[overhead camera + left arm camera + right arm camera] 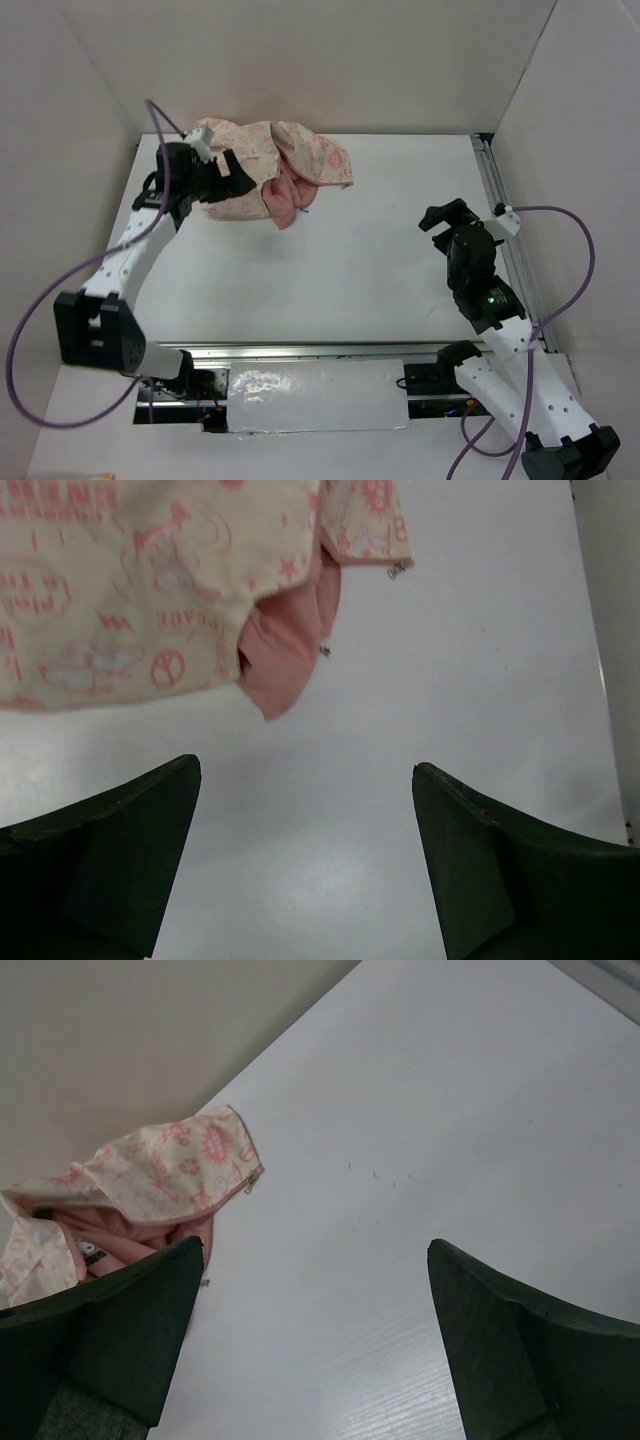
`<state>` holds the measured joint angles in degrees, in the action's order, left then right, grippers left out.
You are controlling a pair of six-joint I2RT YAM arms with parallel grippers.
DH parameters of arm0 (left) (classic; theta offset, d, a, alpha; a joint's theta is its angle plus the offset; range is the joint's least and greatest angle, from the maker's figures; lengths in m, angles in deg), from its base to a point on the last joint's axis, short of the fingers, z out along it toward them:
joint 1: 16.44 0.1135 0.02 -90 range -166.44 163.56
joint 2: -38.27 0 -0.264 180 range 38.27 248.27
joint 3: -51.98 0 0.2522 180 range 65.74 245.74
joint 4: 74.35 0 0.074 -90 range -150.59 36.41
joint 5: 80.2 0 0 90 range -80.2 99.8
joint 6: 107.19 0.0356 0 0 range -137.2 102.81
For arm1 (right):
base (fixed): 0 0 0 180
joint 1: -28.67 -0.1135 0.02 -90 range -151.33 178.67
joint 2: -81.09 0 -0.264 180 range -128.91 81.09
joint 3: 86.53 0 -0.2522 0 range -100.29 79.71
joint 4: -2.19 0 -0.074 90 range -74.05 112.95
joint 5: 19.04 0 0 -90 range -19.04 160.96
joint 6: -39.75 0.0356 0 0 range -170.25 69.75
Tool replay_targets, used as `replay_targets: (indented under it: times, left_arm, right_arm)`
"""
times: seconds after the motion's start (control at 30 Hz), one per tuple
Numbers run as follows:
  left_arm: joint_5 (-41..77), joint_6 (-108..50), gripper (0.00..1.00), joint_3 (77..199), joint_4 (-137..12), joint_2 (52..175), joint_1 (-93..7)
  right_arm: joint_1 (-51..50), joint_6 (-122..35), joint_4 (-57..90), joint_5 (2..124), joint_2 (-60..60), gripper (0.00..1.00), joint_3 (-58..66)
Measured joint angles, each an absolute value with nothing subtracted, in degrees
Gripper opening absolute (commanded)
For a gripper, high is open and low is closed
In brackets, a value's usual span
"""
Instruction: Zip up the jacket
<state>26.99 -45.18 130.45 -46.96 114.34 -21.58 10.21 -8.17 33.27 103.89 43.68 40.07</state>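
The jacket [300, 160] lies bunched at the table's [380, 260] far left, unzipped (lining showing), so 0 zipping is done. Both end effectors gape empty: left [232, 182] beside it, right [445, 218] well apart.

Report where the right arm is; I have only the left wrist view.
Observer: The right gripper is at the right side of the table, well apart from the jacket.
Operator: Give me its jaw state.
Observer: Open, holding nothing.
Operator: Now place the jacket on the table.
Observer: It lies bunched in the far left corner.
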Motion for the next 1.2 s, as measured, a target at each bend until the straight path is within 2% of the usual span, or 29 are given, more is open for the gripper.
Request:
replay_targets:
  times: [0.2,0.33,0.5,0.53,0.57,0.6,0.77,0.87,1.03,1.2]
  left_arm:
    - [24.8,-36.2,0.99,154.1,-45.9,139.2,-21.7]
    - [22.8,-29.0,0.99,174.0,-42.3,157.9,-23.2]
    - [21.5,-26.5,0.99,187.4,-38.8,170.8,-24.6]
    - [21.7,-26.3,0.94,188.6,-38.6,172.7,-24.8]
    - [21.9,-26.3,0.68,189.0,-38.5,173.9,-25.0]
    - [22.3,-26.6,0.01,189.1,-38.5,174.8,-25.1]
    - [23.4,-26.6,0.00,186.0,-39.1,174.2,-25.4]
    - [24.7,-26.6,0.00,178.5,-40.8,168.4,-25.6]
    - [28.3,-25.9,0.00,165.5,-41.3,147.8,-29.0]
    - [33.5,-24.3,0.00,163.0,-42.3,125.2,-37.6]
  right_arm:
    - [10.3,-11.1,30.3,100.7,41.5,1.00,40.1]
    - [10.4,-13.2,27.0,98.6,40.6,1.00,41.3]
    - [10.7,-14.4,25.0,98.1,37.8,1.00,41.7]
    - [10.7,-14.5,24.9,98.1,36.9,1.00,41.6]
    - [10.7,-14.6,24.9,98.1,36.0,1.00,41.6]
    - [10.7,-14.7,24.9,98.1,35.1,1.00,41.6]
    - [10.7,-14.8,25.0,98.1,32.8,1.00,41.4]
    - [10.7,-14.8,24.9,98.1,32.8,0.99,41.4]
    - [10.7,-15.4,24.9,96.7,33.5,1.00,41.3]
    - [10.1,-18.2,24.1,93.4,34.1,1.00,39.6]
